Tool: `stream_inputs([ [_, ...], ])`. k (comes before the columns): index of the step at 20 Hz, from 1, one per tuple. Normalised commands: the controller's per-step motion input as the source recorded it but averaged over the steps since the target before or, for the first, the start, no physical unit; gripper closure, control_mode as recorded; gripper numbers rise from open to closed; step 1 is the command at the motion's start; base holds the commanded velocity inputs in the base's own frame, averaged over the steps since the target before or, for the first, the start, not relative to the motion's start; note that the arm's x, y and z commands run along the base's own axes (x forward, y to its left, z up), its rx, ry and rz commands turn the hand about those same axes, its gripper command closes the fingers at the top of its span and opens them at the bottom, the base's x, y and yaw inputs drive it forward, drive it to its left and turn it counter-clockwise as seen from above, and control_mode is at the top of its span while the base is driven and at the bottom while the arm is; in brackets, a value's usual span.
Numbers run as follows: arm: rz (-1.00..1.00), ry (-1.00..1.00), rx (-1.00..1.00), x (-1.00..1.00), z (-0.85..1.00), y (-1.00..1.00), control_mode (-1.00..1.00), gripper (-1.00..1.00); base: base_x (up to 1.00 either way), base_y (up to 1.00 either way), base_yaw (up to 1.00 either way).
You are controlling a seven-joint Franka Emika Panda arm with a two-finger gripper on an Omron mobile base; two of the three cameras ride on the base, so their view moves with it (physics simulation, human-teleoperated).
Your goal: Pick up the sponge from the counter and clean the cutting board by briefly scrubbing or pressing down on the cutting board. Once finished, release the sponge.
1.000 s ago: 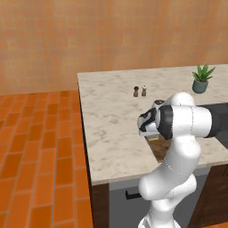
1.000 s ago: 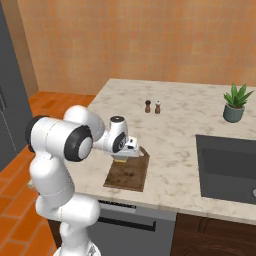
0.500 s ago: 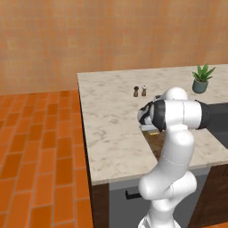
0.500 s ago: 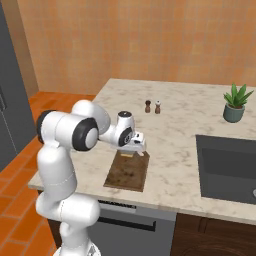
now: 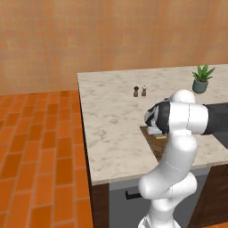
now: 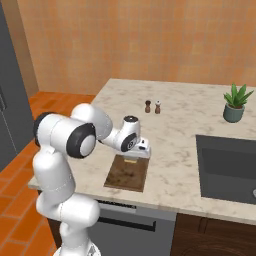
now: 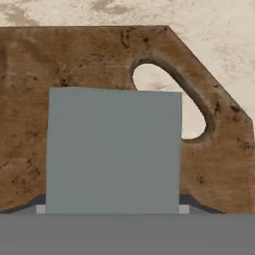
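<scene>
As seen fr hand cam, grey-blue sponge (image 7: 113,149) held between fingers, just above cutting board (image 7: 30,99).

Counter (image 6: 180,125) bears cutting board (image 6: 126,173), two shakers (image 6: 152,106) (side by side), potted plant (image 6: 236,102).

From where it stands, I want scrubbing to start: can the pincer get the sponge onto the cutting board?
Probably yes: the sponge sits right over the cutting board, with nothing between them.
</scene>
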Motion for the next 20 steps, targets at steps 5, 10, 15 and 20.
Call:
stream_inputs([
  [5, 0.01, 0.00, 0.00, -1.00, -0.52, -0.10, -1.00, 1.00, 0.00, 0.00, 0.00],
  [10, 0.02, 0.00, 0.00, -1.00, -0.42, -0.08, -1.00, 1.00, 0.00, 0.00, 0.00],
  [15, 0.01, 0.00, 0.00, -1.00, -0.35, -0.07, -1.00, 1.00, 0.00, 0.00, 0.00],
  [20, 0.02, 0.01, 0.00, -0.97, -0.29, -0.12, -1.00, 1.00, 0.00, 0.00, 0.00],
])
